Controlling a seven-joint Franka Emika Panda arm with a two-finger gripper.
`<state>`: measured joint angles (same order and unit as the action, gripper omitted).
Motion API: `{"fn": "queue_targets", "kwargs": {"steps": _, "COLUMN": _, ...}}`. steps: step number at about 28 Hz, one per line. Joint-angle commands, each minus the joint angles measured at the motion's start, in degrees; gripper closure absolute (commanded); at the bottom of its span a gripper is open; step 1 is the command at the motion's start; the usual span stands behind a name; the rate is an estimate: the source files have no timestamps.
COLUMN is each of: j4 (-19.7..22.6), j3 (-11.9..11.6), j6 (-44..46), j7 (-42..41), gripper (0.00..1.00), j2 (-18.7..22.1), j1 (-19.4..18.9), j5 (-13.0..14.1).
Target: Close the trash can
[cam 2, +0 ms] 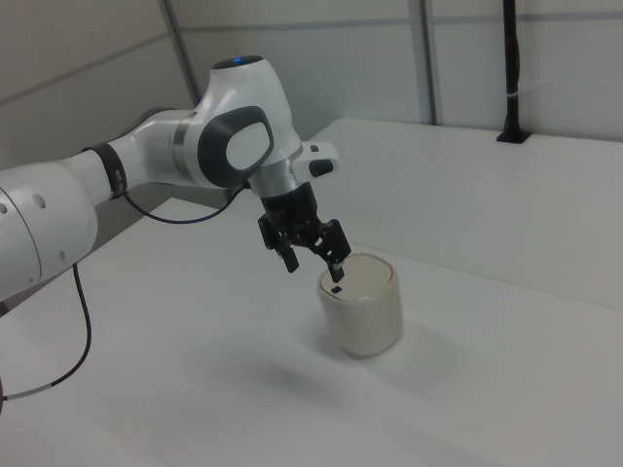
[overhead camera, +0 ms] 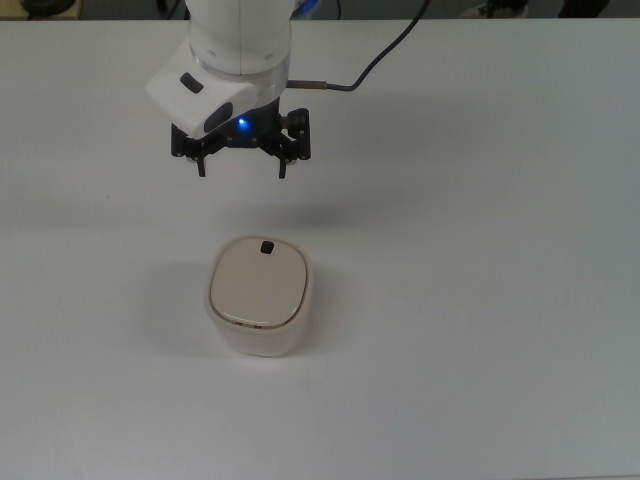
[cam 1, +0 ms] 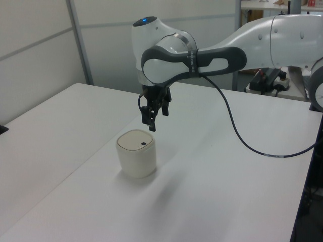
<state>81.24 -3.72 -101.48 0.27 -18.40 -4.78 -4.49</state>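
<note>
Lab: white bench (cam 1: 242,166), partition panels (cam 1: 35,50), cabled robot arm (cam 1: 262,40).

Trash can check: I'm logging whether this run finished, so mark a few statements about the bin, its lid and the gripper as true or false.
1. The trash can has its lid lying flat on top, shut. True.
2. The gripper is clamped on the lid's black tab. False: it hangs above the table, apart from the bin, holding nothing.
3. The gripper's fingers are spread open. True.
4. The trash can lies tipped on its side. False: it stands upright on the table.
5. In the top view, the black tab sits at the lid edge nearest the gripper. True.
6. A second bin stands beside this one. False: only one bin is on the table.
</note>
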Motion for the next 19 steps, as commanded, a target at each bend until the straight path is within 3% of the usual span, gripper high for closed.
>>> {"fn": "queue_targets", "kwargs": {"steps": 1, "j4": 0.4, "j3": -0.2, "j6": 1.2, "j7": -1.3, "gripper": 0.0, "j2": 0.7, "j1": -0.1, "j5": -0.1}}
{"fn": "queue_targets", "kwargs": {"steps": 19, "j4": 0.7, "j3": -0.5, "j6": 1.5, "j7": -1.1, "gripper": 0.0, "j2": 0.7, "j1": 0.2, "j5": 0.2}}
